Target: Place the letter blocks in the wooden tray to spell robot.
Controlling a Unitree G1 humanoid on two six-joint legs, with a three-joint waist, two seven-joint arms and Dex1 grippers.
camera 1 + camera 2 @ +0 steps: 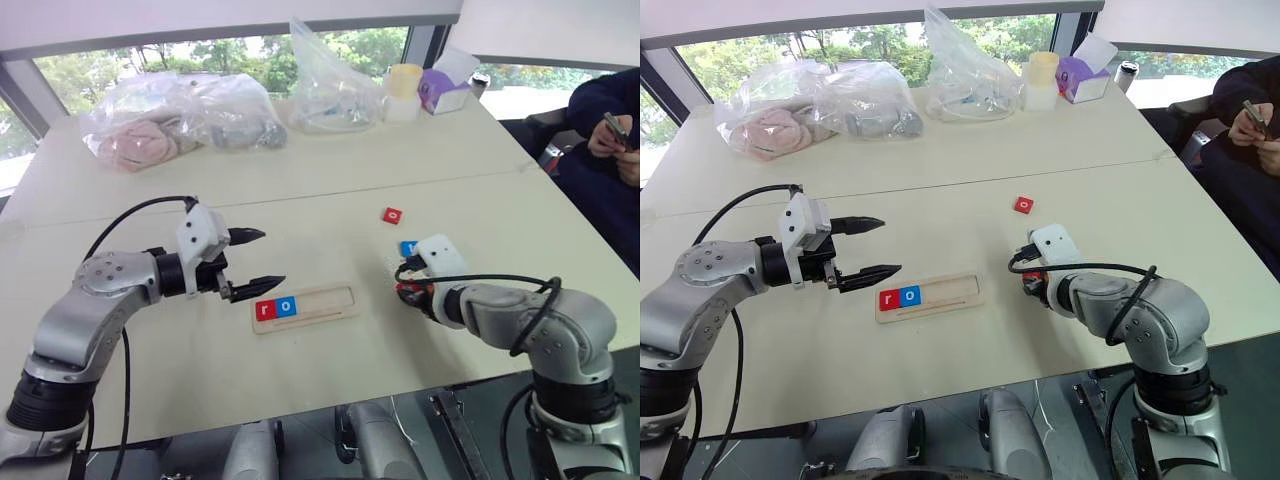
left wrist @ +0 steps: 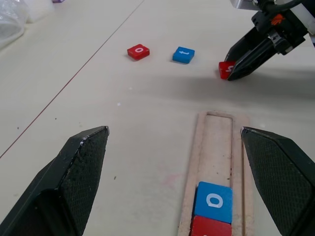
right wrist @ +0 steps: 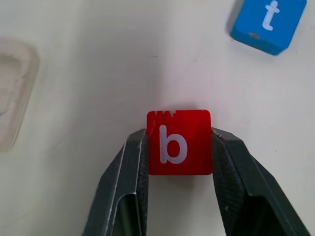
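The wooden tray lies at the table's middle, with a red r block and a blue o block at its left end. My left gripper hangs open just left of and above that end; its fingers stand wide apart. To the right of the tray, my right gripper is shut on a red b block, low over the table. A blue t block lies just beyond it. Farther back lies a red o block.
Clear plastic bags with soft items, a pale cup and a purple box stand along the table's far side. A person sits at the right edge holding a phone. The table's front edge runs close below the tray.
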